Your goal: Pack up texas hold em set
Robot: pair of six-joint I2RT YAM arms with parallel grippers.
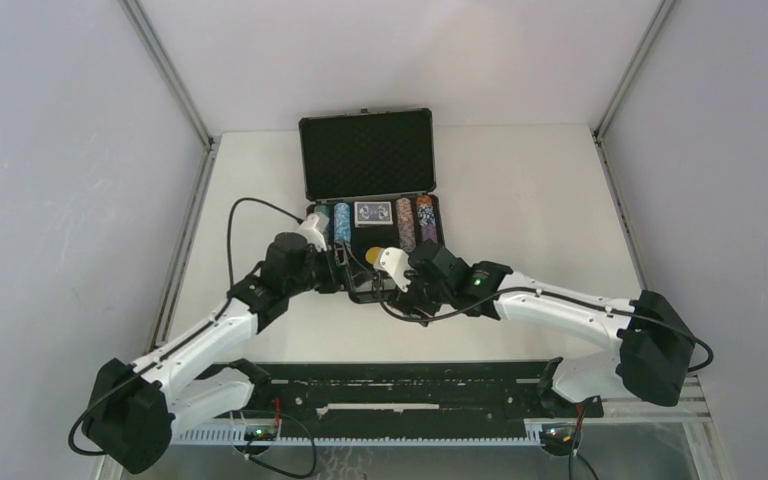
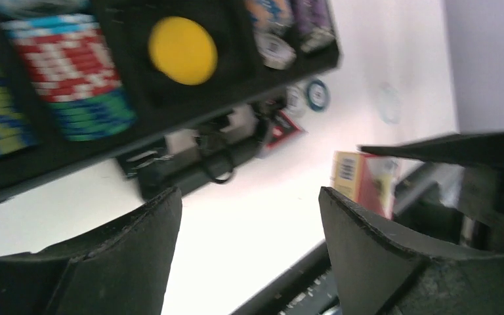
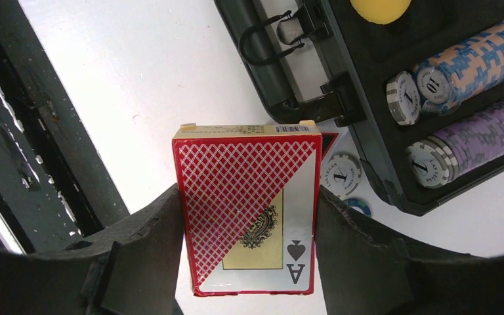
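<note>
Gripping the red deck, right pincer hovers beside the briefcase (left pincer gapes empty).

We log a white table enclosed by pale grey wall panels, with slanted metal corner posts at the back. A black slotted rail runs along the table's near edge.
</note>
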